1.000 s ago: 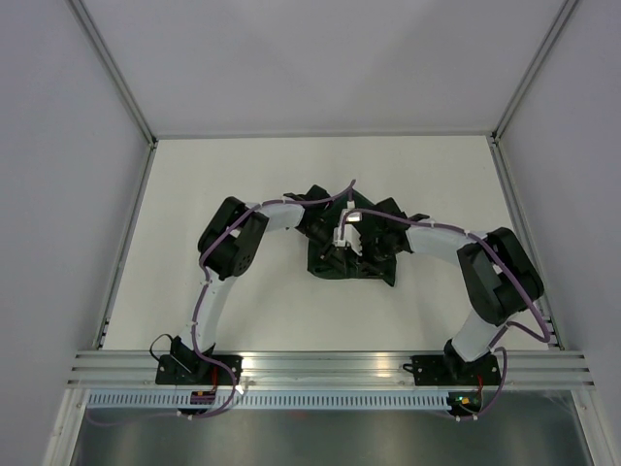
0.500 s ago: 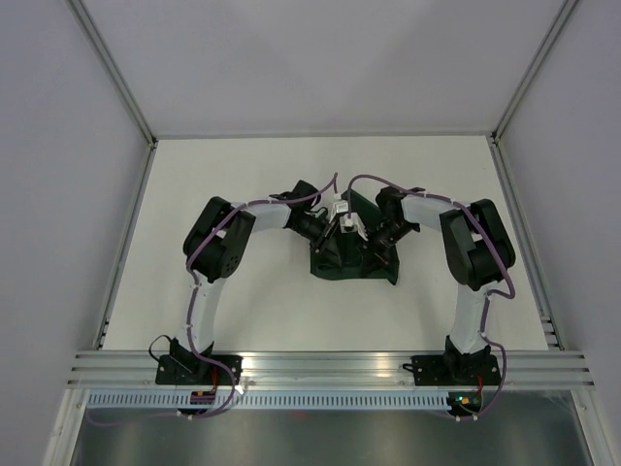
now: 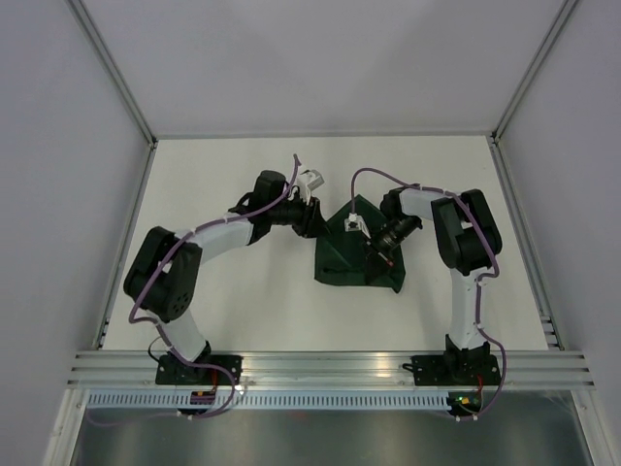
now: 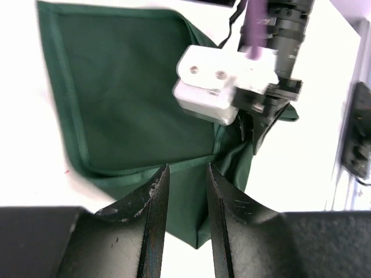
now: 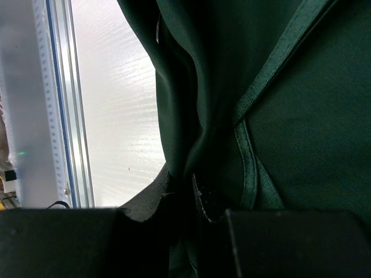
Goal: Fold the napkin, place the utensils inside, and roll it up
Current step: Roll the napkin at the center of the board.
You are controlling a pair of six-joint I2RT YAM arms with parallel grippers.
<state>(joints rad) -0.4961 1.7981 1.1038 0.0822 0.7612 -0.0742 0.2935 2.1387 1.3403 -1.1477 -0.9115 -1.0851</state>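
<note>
Looking down from the top camera: the napkin (image 3: 340,264) lies mid-bench (image 3: 243,311) as an uneven dark green shape with a raised peak at its far side, not a clean square. The right pincer (image 3: 376,259) is down on its right half. The left pincer (image 3: 318,227) sits at the napkin's far-left edge, probably clear of the cloth. No fork is visible.

Left wrist: the left pincer (image 4: 186,168) stands narrow, with a slim gap between its fingers and nothing in it. Below it, the napkin (image 4: 127,87) shows one flat layer with a stitched hem over a rumpled lower layer. The right pincer (image 4: 255,124) bites the cloth at the layers' corner, likely to drag the fold across.

Right wrist: the right pincer (image 5: 188,188) is closed on a bunched pleat of napkin (image 5: 301,116), which hangs in deep folds, hem running diagonally. Judged: the fold is unfinished.
</note>
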